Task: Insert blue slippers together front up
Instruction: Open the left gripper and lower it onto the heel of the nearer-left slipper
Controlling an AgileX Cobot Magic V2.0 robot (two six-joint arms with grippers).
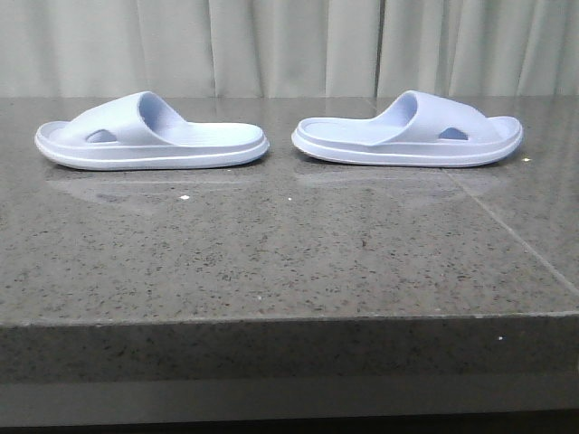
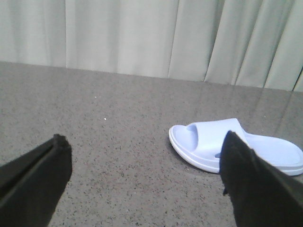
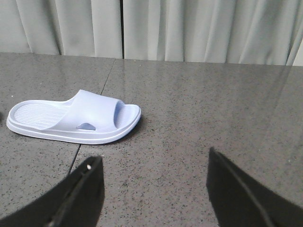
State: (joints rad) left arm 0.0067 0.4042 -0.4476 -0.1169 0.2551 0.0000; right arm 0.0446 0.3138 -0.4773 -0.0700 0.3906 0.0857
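Observation:
Two pale lavender-blue slippers lie flat on their soles on the grey stone table, side by side in a row, heels towards each other. The left slipper [image 1: 154, 136] also shows in the left wrist view [image 2: 208, 137], partly behind one finger. The right slipper [image 1: 407, 134] also shows in the right wrist view [image 3: 90, 111]. My left gripper [image 2: 146, 139] is open and empty above bare table, short of its slipper. My right gripper [image 3: 154, 157] is open and empty, also short of its slipper. Neither gripper shows in the front view.
The speckled grey stone table [image 1: 289, 253] has a front edge [image 1: 289, 316] near the camera and a seam line [image 1: 516, 240] on the right. Pale curtains [image 1: 289, 45] hang behind the table's far edge.

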